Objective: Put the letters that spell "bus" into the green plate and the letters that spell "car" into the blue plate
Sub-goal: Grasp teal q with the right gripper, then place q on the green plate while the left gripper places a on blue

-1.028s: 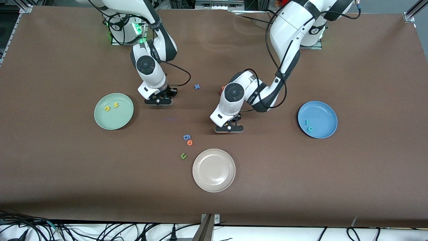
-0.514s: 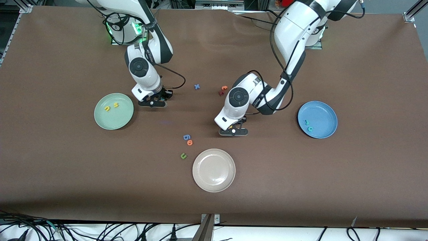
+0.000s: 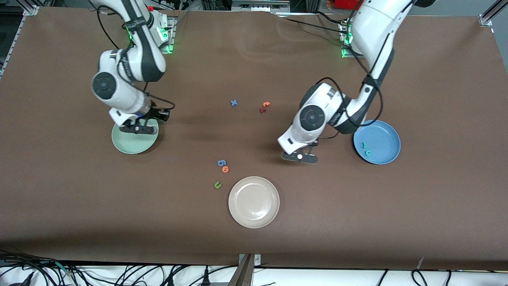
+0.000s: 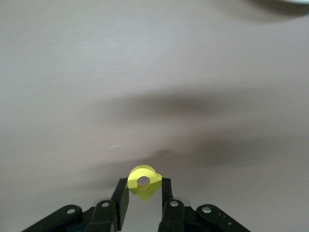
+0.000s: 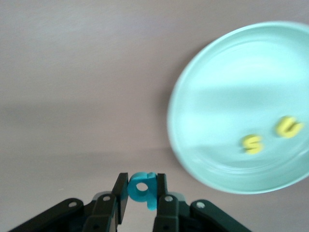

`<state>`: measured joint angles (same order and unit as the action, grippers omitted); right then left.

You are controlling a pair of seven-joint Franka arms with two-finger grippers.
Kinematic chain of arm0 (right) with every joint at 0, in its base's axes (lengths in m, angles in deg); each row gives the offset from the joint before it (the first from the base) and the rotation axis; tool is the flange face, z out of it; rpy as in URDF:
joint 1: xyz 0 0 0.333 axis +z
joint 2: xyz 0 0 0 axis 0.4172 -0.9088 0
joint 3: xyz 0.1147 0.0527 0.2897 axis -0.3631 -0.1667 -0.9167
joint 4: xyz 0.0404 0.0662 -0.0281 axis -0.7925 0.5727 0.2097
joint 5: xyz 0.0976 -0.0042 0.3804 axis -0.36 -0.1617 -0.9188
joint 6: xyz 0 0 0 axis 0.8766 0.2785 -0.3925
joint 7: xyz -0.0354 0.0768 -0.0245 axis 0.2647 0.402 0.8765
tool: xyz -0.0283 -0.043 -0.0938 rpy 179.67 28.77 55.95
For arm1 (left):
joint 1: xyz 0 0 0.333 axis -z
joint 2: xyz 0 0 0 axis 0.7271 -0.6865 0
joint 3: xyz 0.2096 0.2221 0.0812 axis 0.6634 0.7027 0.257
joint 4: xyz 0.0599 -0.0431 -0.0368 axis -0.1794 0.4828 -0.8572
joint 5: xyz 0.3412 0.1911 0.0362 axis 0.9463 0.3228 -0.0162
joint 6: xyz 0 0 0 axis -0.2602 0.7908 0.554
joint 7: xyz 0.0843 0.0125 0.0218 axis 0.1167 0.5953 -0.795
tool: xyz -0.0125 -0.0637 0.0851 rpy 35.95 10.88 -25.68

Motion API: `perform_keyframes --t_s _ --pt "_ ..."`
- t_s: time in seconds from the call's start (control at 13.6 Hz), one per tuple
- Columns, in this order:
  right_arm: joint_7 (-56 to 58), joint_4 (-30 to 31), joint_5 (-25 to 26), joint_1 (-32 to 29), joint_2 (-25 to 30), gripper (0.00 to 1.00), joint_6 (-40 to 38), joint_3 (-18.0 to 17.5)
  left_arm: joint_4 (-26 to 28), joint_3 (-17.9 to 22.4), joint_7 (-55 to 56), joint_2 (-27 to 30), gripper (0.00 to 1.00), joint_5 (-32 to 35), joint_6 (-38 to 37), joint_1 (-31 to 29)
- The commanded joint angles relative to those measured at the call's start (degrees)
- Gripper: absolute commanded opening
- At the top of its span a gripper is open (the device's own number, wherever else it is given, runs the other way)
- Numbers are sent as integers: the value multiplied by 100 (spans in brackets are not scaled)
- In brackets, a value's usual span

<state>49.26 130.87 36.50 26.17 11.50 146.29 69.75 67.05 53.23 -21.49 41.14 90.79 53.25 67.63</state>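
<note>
The teal b [image 5: 143, 188] is pinched in the right gripper [image 5: 141, 192], which hangs over the edge of the green plate [image 3: 131, 145] on the side toward the robot bases. Inside that plate the yellow s [image 5: 252, 143] and yellow u [image 5: 288, 127] sit just beside each other; in the front view the arm covers them. The green plate sits toward the right arm's end of the bench, roughly mid-depth. Over at the left arm, the left gripper [image 4: 143, 187] is clamped on the yellow a [image 4: 143, 182], up over bare bench between the middle of the bench and the blue plate [image 3: 384, 137], not over the plate. The blue plate is toward the left arm's end, and it's got the teal r [image 3: 364, 145] and teal c [image 3: 368, 152] in it, close together on the side toward the middle of the bench. Leftovers on the bench: a blue x [image 3: 233, 103] and an orange t [image 3: 266, 104] around the middle, with a small dark red bit [image 3: 262, 110] touching the t that I can't make out. Nearer the front camera there's a blue letter [image 3: 221, 163], an orange o [image 3: 225, 169] right beside it, then a green u [image 3: 217, 184] just beside the beige plate [image 3: 254, 201].
</note>
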Motion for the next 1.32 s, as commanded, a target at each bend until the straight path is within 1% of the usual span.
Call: perform_keyframes --t_s 0.0,0.07,0.22,0.37,0.59,0.73,0.81,0.95,1.03,1.1,1.17,1.25 --pt "333 36 339 -20 -236 0 59 331 965 -93 -940 890 13 182 47 -567" --pt "333 36 420 -29 -359 0 208 349 1202 -93 -1344 1109 13 182 47 -804" --pt "342 36 403 -29 -622 0 385 341 1616 -93 -2152 1444 13 182 47 -1340" --pt "403 36 359 -38 -921 0 788 332 1854 -93 -2813 1621 13 182 47 -1841" --pt "447 36 280 -47 -1080 0 869 314 2100 -93 -3421 1718 13 182 55 -2308" --pt "465 44 -18 -47 -1124 0 869 271 2197 -85 -3545 1718 15 191 90 -2467" --pt "465 36 -219 -55 -1151 0 869 157 2311 -93 -3571 1735 15 191 126 -2537" --pt "500 36 -676 -56 -1238 0 869 86 2565 -93 -3737 1744 15 191 449 -2713" --pt "665 36 -791 -56 -1308 0 877 59 2697 -93 -3756 1744 15 191 651 -2740" --pt "867 36 -949 -116 -1353 0 869 59 2742 -85 -3756 1736 27 191 697 -2740" --pt "1121 36 -1055 -195 -1371 0 869 59 2682 -85 -3756 1692 86 191 688 -2740" --pt "1237 36 -1074 -257 -1388 0 869 59 2638 -85 -3747 1692 100 191 654 -2732"
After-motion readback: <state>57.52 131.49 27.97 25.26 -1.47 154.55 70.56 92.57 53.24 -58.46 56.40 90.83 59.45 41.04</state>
